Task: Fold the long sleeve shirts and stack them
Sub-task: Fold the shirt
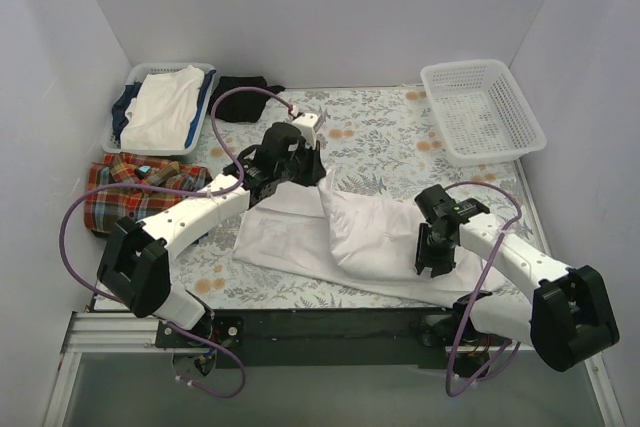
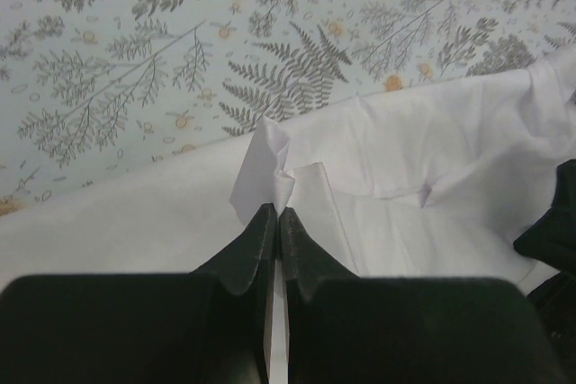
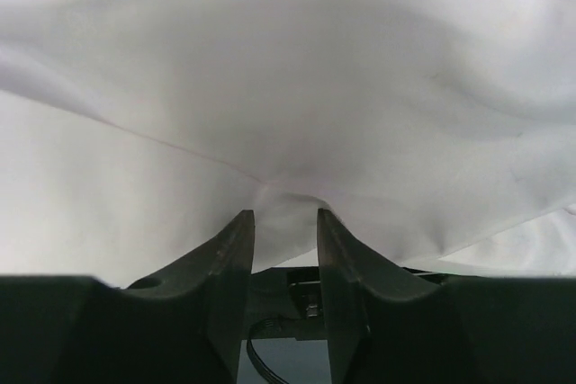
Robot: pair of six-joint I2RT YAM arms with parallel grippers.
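The white long sleeve shirt (image 1: 345, 232) lies crumpled across the middle of the floral cloth. My left gripper (image 1: 297, 162) is at its far left part and shut on a pinched fold of the white shirt (image 2: 432, 150); the thin fabric sticks out past the closed tips of the left gripper (image 2: 277, 213). My right gripper (image 1: 432, 259) is low over the shirt's right part. In the right wrist view its jaws stand apart, the right gripper (image 3: 285, 215) pressed against a pucker of white shirt (image 3: 288, 69). The plaid long sleeve shirt (image 1: 130, 187) lies at the table's left edge.
A grey tray (image 1: 170, 66) at the back left holds folded white and blue clothes. A small black garment (image 1: 243, 87) lies beside it. A white mesh basket (image 1: 500, 152) stands at the back right. White walls close in three sides.
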